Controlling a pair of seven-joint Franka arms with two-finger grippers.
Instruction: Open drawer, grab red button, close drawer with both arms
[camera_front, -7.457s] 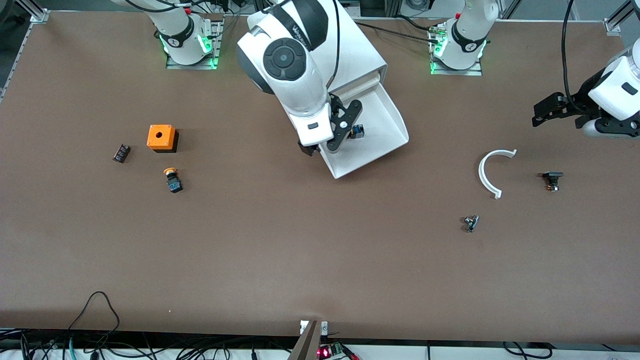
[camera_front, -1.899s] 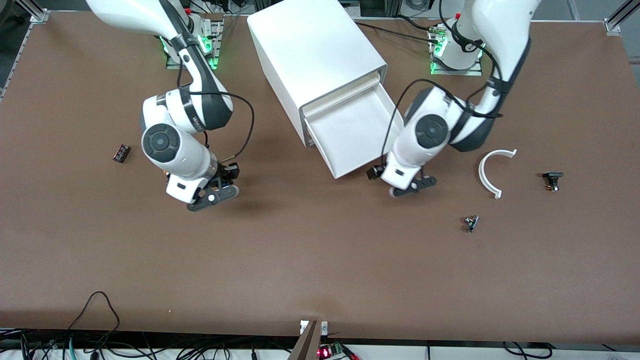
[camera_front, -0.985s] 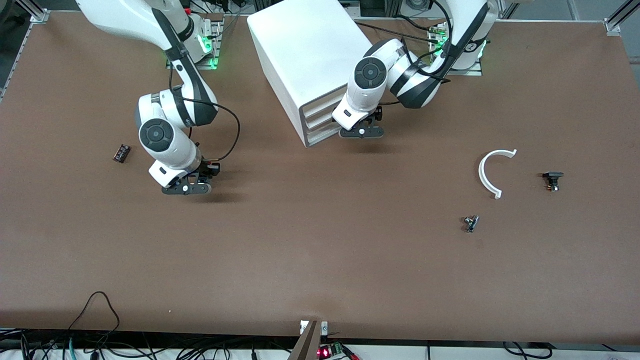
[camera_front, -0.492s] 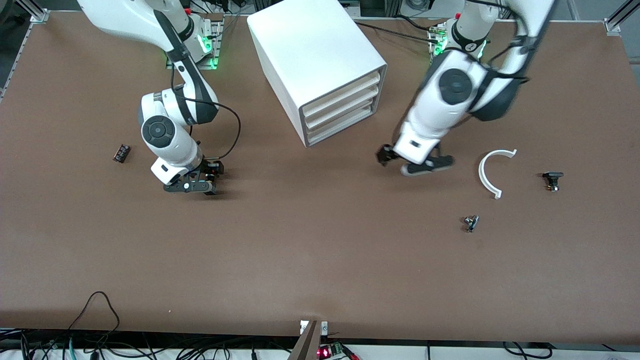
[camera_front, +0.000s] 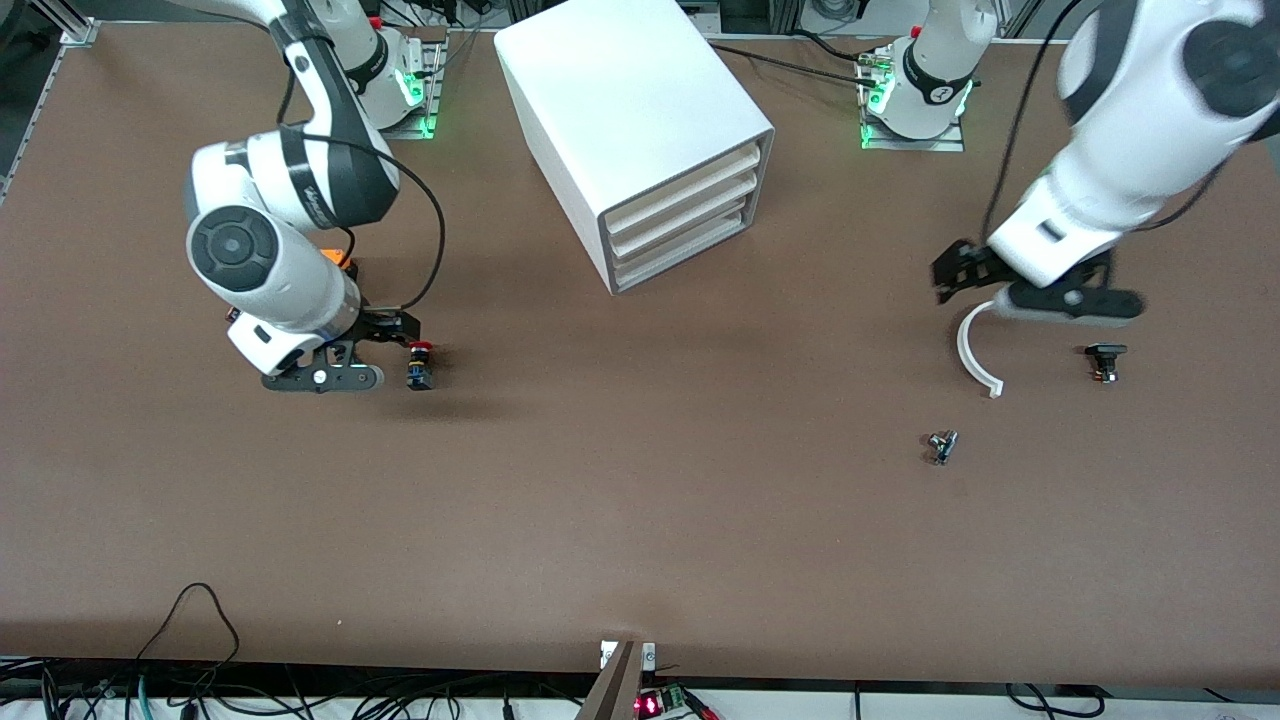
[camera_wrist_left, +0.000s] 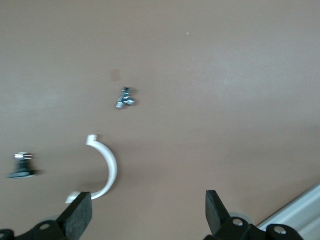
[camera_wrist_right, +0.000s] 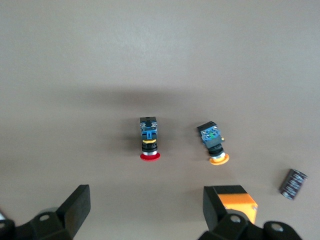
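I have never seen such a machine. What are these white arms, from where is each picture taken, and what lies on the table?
These are two robot arms, each ending in a two-finger gripper. The large picture looks down from a high camera facing them; the two small ones come from cameras on the wrists.

The right gripper is open and holds nothing; it hangs over the table beside the red button, which lies on the table. Its wrist view shows that button beside an orange-capped button, an orange box and a small black part.

The left gripper is open too, above a white curved piece. Near it lie a black part and a small metal part.

The white cabinet has all three drawers shut; the lowest is the drawer.
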